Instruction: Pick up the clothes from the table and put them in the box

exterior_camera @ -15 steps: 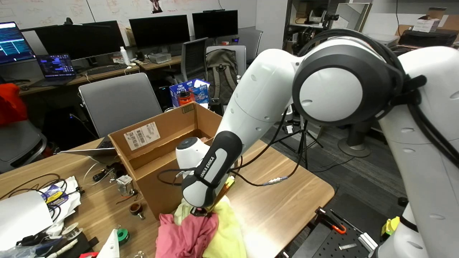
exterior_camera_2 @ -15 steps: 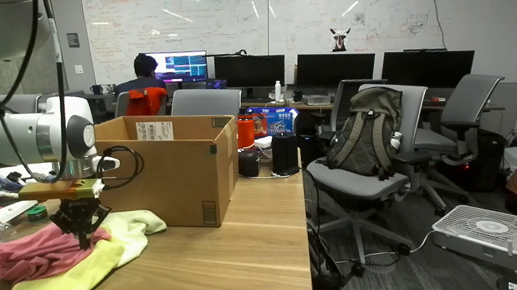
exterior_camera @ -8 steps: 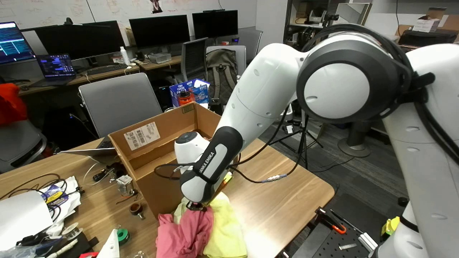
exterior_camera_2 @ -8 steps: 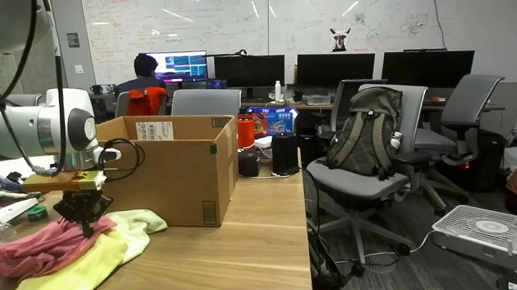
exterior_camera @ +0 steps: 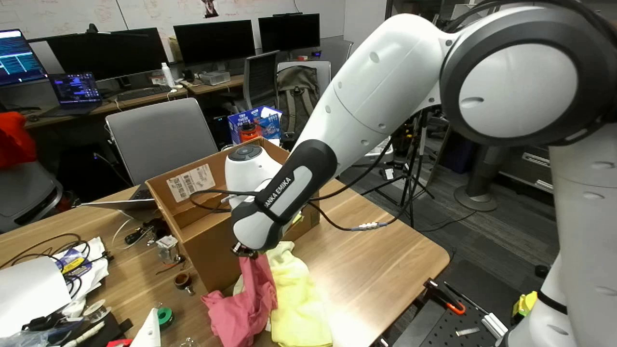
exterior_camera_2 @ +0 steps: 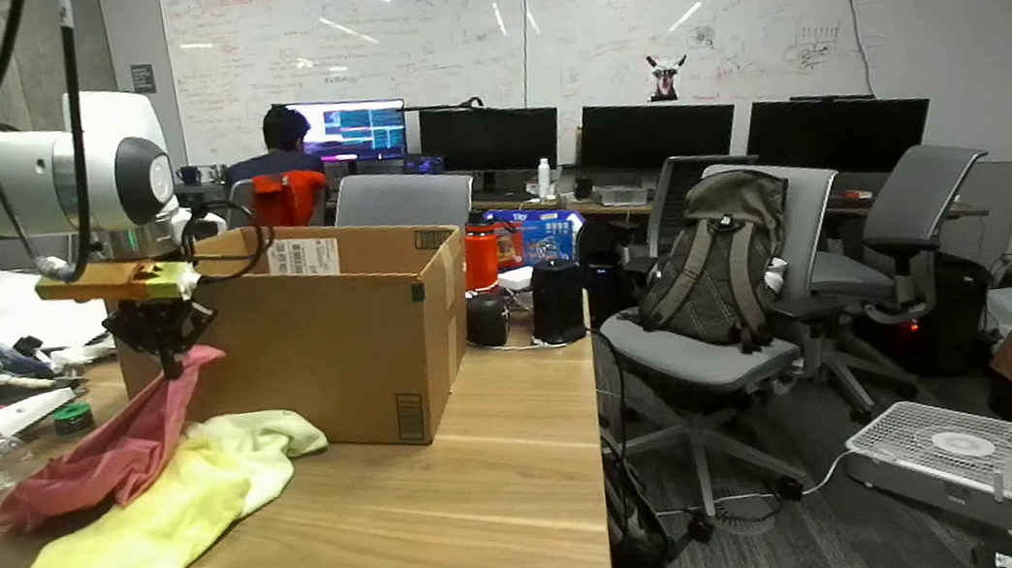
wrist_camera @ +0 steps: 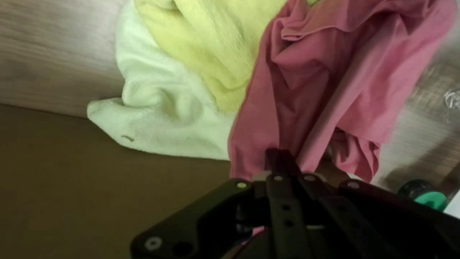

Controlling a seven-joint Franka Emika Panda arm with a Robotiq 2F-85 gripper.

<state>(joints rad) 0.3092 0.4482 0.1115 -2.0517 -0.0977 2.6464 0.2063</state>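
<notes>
If the end effector (exterior_camera_2: 172, 369) swings towards the box (exterior_camera_2: 312, 368) before gaining height, it could strike the near side, since its tips seem below the rim; and because it pinches only one gathered end of the pink cloth (exterior_camera_2: 123, 457), the loose weight could pull free or drag the yellow cloth (exterior_camera_2: 139, 542) just beside it. In an exterior view the pink cloth slopes from the tips to the lower left of the frame, its tail seemingly on the desk (exterior_camera_2: 460, 525); in the wrist view it fans from low centre to upper right.
</notes>
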